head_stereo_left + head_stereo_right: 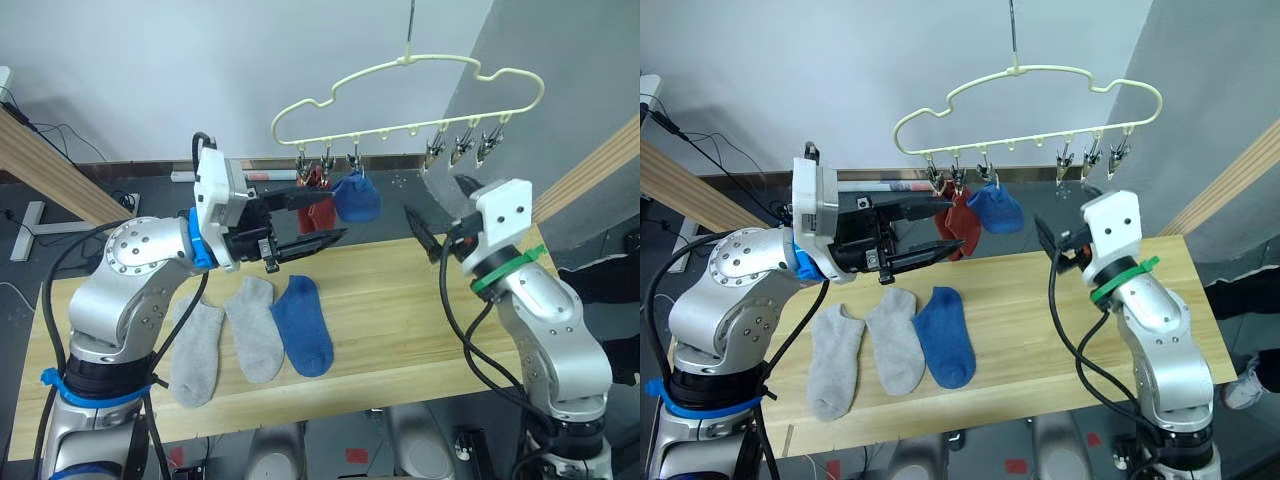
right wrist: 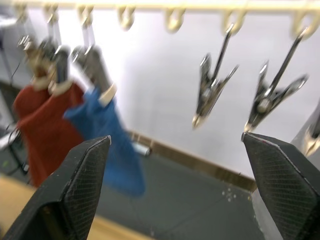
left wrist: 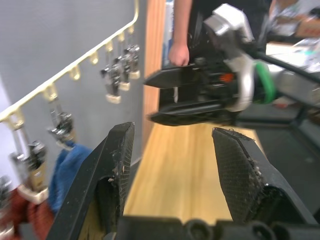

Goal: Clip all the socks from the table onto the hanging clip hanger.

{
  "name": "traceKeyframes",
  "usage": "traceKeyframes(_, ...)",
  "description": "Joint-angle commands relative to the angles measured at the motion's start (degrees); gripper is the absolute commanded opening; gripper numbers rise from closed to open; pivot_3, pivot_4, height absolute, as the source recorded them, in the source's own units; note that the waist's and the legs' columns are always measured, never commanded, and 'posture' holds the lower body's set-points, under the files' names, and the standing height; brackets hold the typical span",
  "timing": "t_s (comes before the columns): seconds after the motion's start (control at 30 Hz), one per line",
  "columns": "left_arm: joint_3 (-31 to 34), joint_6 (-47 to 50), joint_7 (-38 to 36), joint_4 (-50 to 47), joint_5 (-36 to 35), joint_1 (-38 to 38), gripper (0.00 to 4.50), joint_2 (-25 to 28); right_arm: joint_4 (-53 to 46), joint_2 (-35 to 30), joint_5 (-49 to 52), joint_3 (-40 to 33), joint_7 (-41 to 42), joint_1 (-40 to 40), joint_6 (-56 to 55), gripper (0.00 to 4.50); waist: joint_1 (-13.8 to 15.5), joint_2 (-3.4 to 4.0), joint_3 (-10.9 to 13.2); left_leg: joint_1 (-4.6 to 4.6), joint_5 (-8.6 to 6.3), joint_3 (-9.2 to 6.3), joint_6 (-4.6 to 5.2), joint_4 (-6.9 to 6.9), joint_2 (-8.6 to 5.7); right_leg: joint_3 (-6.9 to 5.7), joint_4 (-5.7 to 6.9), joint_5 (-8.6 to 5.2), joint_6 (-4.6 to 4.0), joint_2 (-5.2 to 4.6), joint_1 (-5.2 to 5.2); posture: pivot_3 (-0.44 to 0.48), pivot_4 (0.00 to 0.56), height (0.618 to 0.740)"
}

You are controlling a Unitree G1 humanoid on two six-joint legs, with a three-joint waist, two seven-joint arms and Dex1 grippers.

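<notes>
From my head cameras the red socks (image 1: 319, 205) on the clip hanger (image 1: 400, 100) sit partly behind the left gripper (image 1: 322, 215), so I can't count them. The hanging blue sock (image 2: 107, 145) is blurred in the right wrist view. A person's hand (image 3: 178, 52) shows in the left wrist view, the body cut off.

Even, bright indoor light with soft shadows; both wrist views are blurred, head views sharp.

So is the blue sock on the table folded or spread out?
Spread out: the blue sock lies flat on the table.
</notes>
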Motion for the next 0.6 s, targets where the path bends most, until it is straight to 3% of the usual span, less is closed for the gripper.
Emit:
traceKeyframes(0.03, 1.2, -0.8, -0.6, -2.8, -1.8, 0.5, 2.71, 0.3, -0.6, 0.9, 0.8, -0.9, -1.8, -1.6, 0.3, 4.44, 0.1, 0.00, 0.0, -0.01, 0.00, -0.01, 0.00, 0.00, 0.00, -0.01, 0.00, 0.00, 0.00, 0.00, 0.00, -0.068, 0.395, 0.740)
traceKeyframes(0.37, 0.8, -4.5, -0.5, -2.0, 1.5, 2.9, 2.71, 0.3, 1.8, 3.8, 1.5, 0.1, -4.3, -5.6, 1.5, 4.44, 0.2, 0.00, 0.0, 0.00, -0.08, 0.00, 0.14, 0.00, -0.01, 0.02, 0.00, 0.01, -0.02, -0.02, 0.00, -0.068, 0.397, 0.740)
traceKeyframes(0.5, 0.6, -5.1, -0.5, -2.1, 1.9, 4.0, 2.71, 0.6, 2.4, 4.1, 1.6, 0.3, -4.9, -6.0, 1.4, 3.54, 0.2, 0.00, 0.0, 0.00, -0.08, 0.01, 0.14, 0.00, 0.01, 0.03, -0.01, 0.01, -0.02, -0.02, -0.01, -0.066, 0.394, 0.740)
traceKeyframes(0.6, 0.2, -5.8, -0.3, -2.1, 2.6, 4.2, 2.71, 0.3, 3.2, 4.2, 1.5, 0.5, -5.2, -6.6, 1.2, 3.54, 0.2, 0.00, 0.0, -0.01, -0.08, -0.03, 0.15, 0.00, 0.01, -0.01, 0.00, 0.01, -0.02, -0.02, -0.01, -0.066, 0.395, 0.740)
